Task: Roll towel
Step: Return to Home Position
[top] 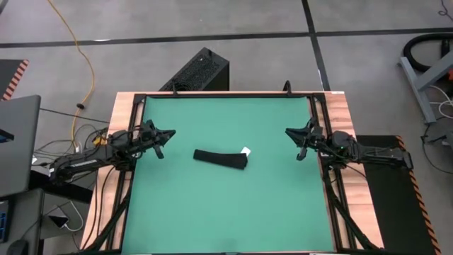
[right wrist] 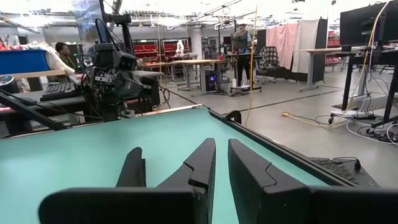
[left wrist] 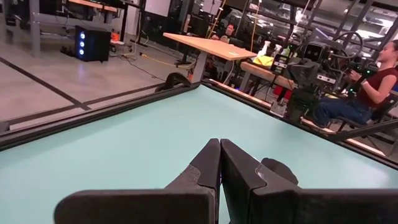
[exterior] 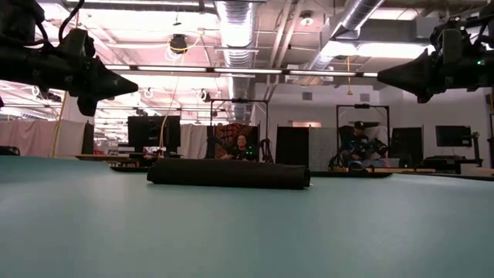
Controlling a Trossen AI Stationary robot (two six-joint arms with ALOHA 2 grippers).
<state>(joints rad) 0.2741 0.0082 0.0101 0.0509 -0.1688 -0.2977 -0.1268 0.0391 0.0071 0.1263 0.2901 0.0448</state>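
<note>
The black towel (top: 221,159) lies rolled into a long bundle in the middle of the green table (top: 226,219), its side resting on the mat. A small white tag (top: 245,150) shows at its right end. In the low view the towel (exterior: 228,174) is a low dark roll. My left gripper (top: 170,134) hovers shut above the table's left edge, pointing level toward the middle. Above the right edge, my right gripper (top: 290,132) points level toward the middle. A narrow gap (right wrist: 222,163) stands between its fingers, with nothing in it. Both are well clear of the towel.
A black ribbed box (top: 200,71) stands on the floor beyond the table's far edge. A black frame (top: 226,95) runs around the mat. A laptop (top: 18,142) and cables lie left of the table. People sit at desks (left wrist: 373,81) in the room beyond.
</note>
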